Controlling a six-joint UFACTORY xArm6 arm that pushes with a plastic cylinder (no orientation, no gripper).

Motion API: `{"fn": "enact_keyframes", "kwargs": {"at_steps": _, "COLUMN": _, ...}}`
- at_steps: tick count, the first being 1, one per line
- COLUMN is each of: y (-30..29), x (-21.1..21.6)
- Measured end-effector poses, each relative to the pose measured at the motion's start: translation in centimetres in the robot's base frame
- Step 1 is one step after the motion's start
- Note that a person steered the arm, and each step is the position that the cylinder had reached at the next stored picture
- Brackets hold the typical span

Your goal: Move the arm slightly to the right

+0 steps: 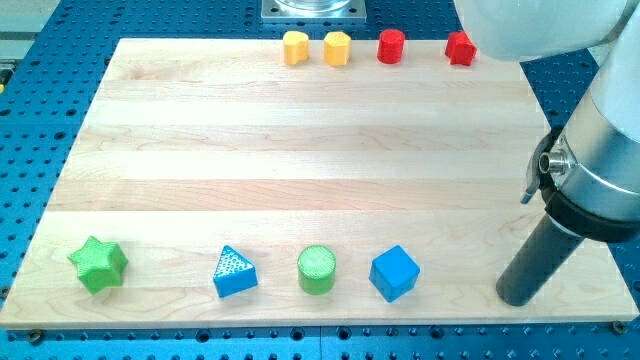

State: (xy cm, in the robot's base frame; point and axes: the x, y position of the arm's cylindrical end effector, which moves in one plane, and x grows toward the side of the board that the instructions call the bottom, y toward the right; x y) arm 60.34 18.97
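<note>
My tip (516, 298) rests on the wooden board (300, 150) near its bottom right corner, about a hundred pixels right of the blue cube (394, 273) and touching no block. Along the bottom edge, from the view's left, lie a green star (98, 264), a blue triangle (234, 272), a green cylinder (317, 269) and the blue cube. Along the top edge lie a yellow block (295, 47), a yellow hexagonal block (337, 47), a red cylinder (390, 46) and a red block (460, 48).
The arm's white and grey body (590, 130) fills the view's upper right and hangs over the board's right edge. A blue perforated table (40, 90) surrounds the board. A metal mount (313, 8) sits at the top centre.
</note>
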Motion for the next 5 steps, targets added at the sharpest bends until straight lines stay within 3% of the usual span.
{"fn": "enact_keyframes", "kwargs": {"at_steps": 5, "y": 0.38, "x": -0.63}}
